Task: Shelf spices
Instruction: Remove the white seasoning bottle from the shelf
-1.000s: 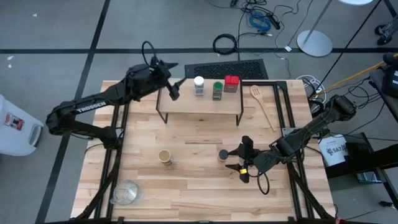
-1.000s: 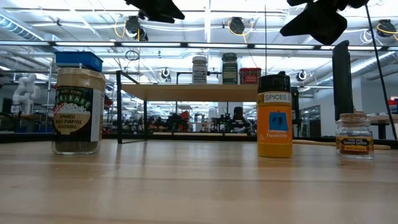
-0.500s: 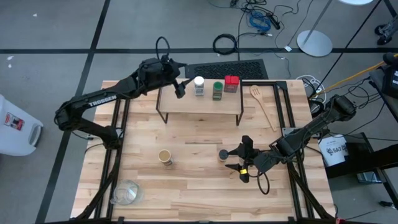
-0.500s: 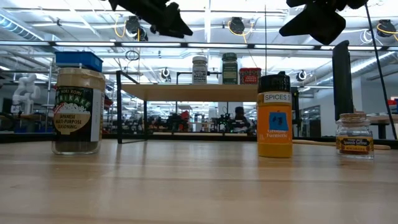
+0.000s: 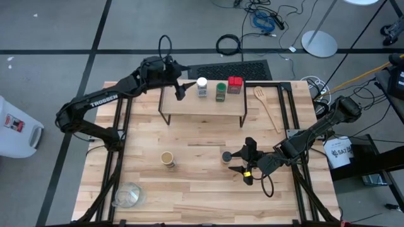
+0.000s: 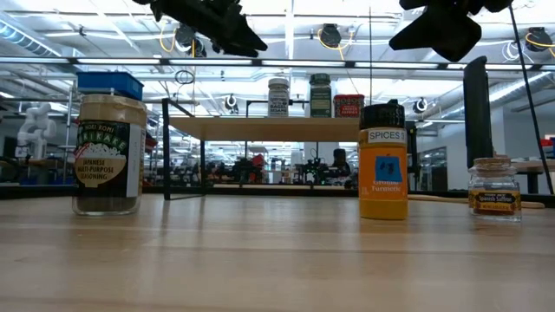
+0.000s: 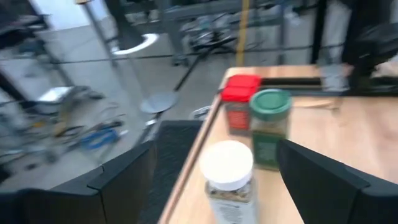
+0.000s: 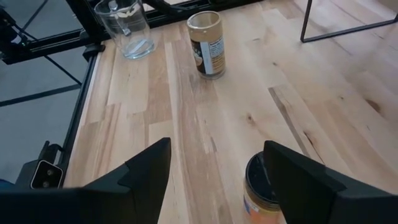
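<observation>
Three spices up on the shelf (image 5: 202,108) already, lined up along the back edge: white-lid jar (image 5: 202,86), green-lid jar (image 5: 221,91), red tin (image 5: 235,84). Same trio visible from the left wrist view, white lid nearest, then green, then red. Three more down on the tabletop (image 5: 202,183): tan-lid jar (image 5: 167,159) toward the left, black-lid orange jar (image 5: 226,156) near the middle, and a small brownish-lid jar (image 6: 495,187) off to the right in the low view (hard to pick out from above).

Left gripper (image 5: 179,89) up at the shelf's left end, just beside the white-lid jar, fingers spread wide, nothing held. Right gripper (image 5: 243,161) well above the tabletop just right of the black-lid orange jar, fingers also wide apart and empty, the jar's lid showing between them in the right wrist view.

Glass bowl (image 5: 128,195) at the front left corner, wooden spoon (image 5: 265,104) lying right of the shelf.
</observation>
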You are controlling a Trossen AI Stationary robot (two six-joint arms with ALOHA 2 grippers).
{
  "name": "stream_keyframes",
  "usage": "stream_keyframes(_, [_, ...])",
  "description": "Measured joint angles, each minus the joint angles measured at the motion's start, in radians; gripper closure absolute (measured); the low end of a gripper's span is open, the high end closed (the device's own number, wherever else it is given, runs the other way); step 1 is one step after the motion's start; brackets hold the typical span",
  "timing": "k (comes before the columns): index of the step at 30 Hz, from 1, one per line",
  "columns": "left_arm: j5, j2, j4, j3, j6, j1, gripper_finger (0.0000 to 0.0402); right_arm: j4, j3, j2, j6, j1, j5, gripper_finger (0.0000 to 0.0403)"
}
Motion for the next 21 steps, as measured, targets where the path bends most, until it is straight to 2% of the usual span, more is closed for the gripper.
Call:
stream_keyframes(3, [0.093, 0.0, 0.0, 0.0, -0.015, 0.036, 0.0055, 0.009, 0.0, 0.0, 0.0, 0.0, 0.0, 0.0161])
stream_keyframes(10, [0.126, 0.013, 0.001, 0.0, 0.006, 0.079, 0.0007, 0.009, 0.0, 0.0, 0.0, -0.002, 0.0, 0.0161])
stream_keyframes(14, [0.173, 0.053, 0.0, 0.0, 0.01, 0.077, 0.0004, 0.009, 0.0, 0.0, 0.0, -0.003, 0.0, 0.0161])
stream_keyframes(21, [0.174, 0.131, 0.006, 0.0, 0.01, 0.078, 0.0004, 0.009, 0.0, 0.0, -0.001, -0.003, 0.003, 0.0161])
